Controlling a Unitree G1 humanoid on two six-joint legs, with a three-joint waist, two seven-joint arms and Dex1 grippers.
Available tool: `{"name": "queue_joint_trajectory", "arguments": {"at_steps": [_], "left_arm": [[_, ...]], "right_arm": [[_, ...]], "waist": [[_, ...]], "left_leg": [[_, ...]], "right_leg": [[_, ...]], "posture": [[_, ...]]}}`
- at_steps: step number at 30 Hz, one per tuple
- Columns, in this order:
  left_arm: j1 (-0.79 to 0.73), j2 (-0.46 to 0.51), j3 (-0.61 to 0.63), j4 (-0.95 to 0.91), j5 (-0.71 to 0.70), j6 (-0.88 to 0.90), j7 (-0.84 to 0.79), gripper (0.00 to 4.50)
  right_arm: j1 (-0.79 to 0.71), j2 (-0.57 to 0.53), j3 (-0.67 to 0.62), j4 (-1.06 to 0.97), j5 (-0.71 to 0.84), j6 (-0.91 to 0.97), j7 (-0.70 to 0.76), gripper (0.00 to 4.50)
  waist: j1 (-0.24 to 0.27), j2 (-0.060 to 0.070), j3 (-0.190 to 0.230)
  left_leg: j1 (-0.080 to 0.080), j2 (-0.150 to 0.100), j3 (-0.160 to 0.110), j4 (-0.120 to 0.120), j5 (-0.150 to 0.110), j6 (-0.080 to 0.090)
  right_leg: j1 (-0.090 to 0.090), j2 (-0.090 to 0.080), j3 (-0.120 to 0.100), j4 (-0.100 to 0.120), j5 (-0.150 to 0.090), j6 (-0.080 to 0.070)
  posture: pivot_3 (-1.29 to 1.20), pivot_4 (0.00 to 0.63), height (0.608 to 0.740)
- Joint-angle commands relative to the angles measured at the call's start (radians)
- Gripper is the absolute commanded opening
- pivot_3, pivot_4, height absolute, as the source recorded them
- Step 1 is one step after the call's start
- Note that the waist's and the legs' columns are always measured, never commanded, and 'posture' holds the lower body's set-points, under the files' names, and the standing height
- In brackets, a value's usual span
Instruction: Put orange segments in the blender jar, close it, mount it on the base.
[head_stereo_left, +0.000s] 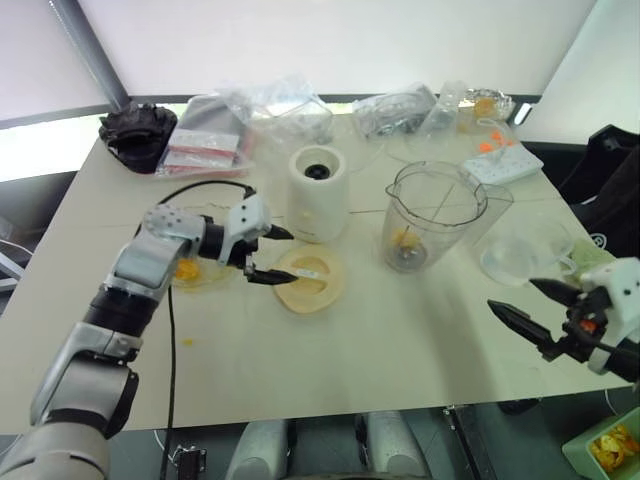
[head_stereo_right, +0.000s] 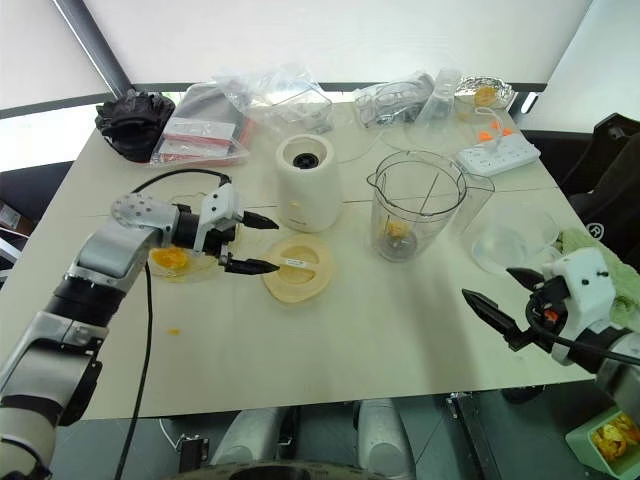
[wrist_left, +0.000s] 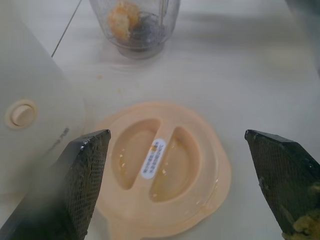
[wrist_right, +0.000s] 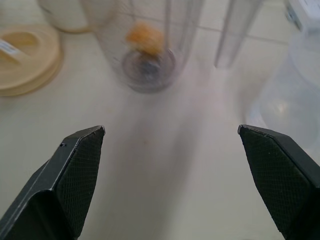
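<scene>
Both our grippers, left (head_stereo_left: 270, 254) and right (head_stereo_left: 522, 302), are wide open, empty. Left is right at the lid (head_stereo_left: 311, 281) — honestly, a flat lid could slide off instead of lifting. Jar (head_stereo_left: 433, 216) has only one segment (head_stereo_left: 404, 239), so we might be capping too early.

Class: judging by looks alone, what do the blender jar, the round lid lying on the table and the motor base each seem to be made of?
Blender jar: clear, glossy, probably plastic; the orange piece shows through its wall.
Lid: cream-yellow, opaque, smooth with moulded recesses, likely plastic.
Base: cream-white, opaque, faintly shiny, apparently plastic, with a dark socket on top.
</scene>
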Motion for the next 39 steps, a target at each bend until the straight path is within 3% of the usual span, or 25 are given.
{"name": "queue_joint_trajectory", "arguments": {"at_steps": [1,9,12,22,39], "left_arm": [[-0.051,0.004,-0.037,0.114,0.083,-0.159,-0.055,4.5],[-0.152,-0.097,-0.076,0.378,0.185,-0.371,-0.087,4.5],[-0.189,-0.139,-0.077,0.46,0.216,-0.422,-0.064,3.23],[-0.302,-0.277,-0.087,0.742,0.31,-0.538,-0.015,3.23],[-0.358,-0.396,-0.103,0.946,0.455,-0.577,0.092,3.23]], "right_arm": [[-0.028,-0.052,-0.028,-0.092,0.092,0.054,0.026,4.47],[-0.147,-0.084,0.074,-0.169,0.124,0.099,-0.044,4.47],[-0.161,-0.091,0.092,-0.19,0.123,0.113,-0.06,4.5],[-0.159,-0.083,0.12,-0.23,0.107,0.12,-0.091,4.5],[-0.105,-0.05,0.092,-0.279,0.092,0.115,-0.149,4.5]], "waist": [[0.001,0.0,0.0],[0.016,-0.005,0.003],[0.024,-0.006,0.003],[0.022,-0.007,0.003],[0.024,-0.009,0.004]], "left_leg": [[0.0,0.0,0.0,0.0,0.0,0.0],[-0.002,0.0,-0.001,0.0,0.0,0.0],[-0.003,-0.001,-0.001,0.0,0.0,0.0],[-0.004,-0.001,-0.001,0.002,0.0,0.0],[-0.005,-0.001,-0.001,0.005,0.0,0.0]], "right_leg": [[0.0,0.0,0.0,0.0,0.0,0.0],[-0.001,-0.001,0.0,-0.001,0.001,0.002],[-0.001,-0.001,0.0,-0.001,0.002,0.004],[-0.001,-0.001,-0.002,0.0,0.002,0.005],[-0.001,0.0,-0.003,0.001,0.003,0.005]], "posture": [[0.0,0.15,0.74],[0.0,0.15,0.74],[0.0,0.15,0.74],[0.0,0.15,0.74],[0.0,0.15,0.74]]}}
